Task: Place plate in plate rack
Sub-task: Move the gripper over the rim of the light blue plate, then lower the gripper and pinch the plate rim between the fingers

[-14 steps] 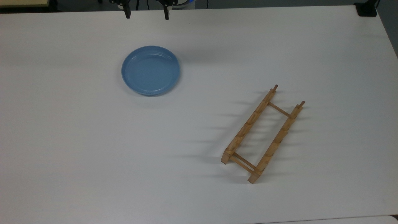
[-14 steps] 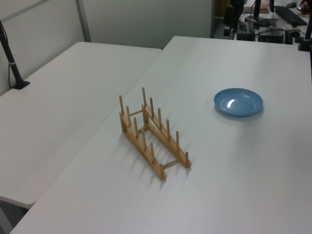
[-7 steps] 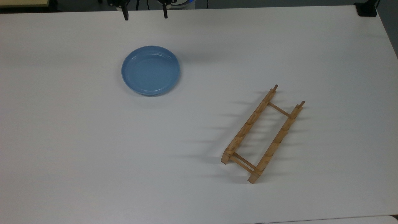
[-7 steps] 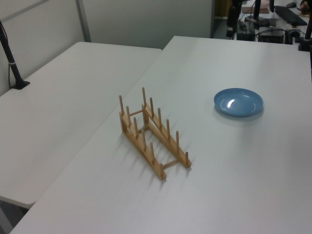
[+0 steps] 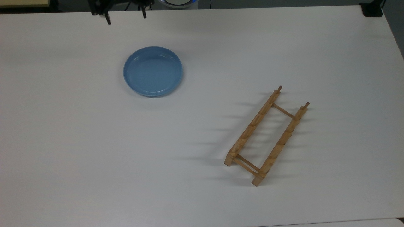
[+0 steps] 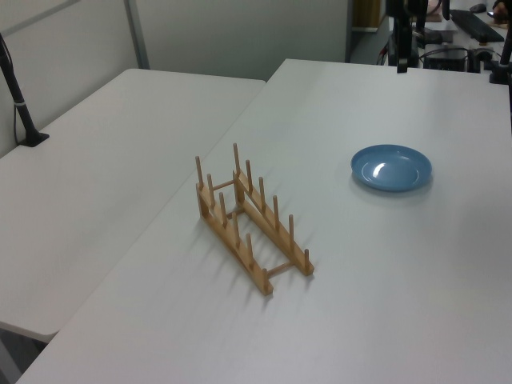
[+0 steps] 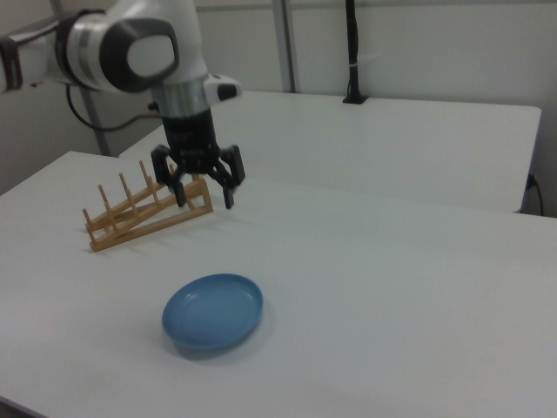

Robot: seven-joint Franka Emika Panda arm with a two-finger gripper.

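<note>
Black two-finger gripper (image 7: 205, 193) hangs above the white table (image 5: 63, 142), fingers spread wide apart, holding nothing. Round glossy light-blue plate (image 5: 153, 71) lies flat on the table, right side up, well apart from the light-brown wooden plate rack w/ upright pegs (image 5: 266, 135).

Key relation: in the top view the gripper (image 5: 125, 16) sits near the top edge, plate lies below it and a bit toward the top view's right; in the right view the plate (image 7: 213, 312) is below the gripper, farther from the camera. Plate is round, so no long axis; rim grasp likely needed, I judge.

Vs 0.5 s ago: gripper has slid toward the top view's left. Plate and rack unchanged.
</note>
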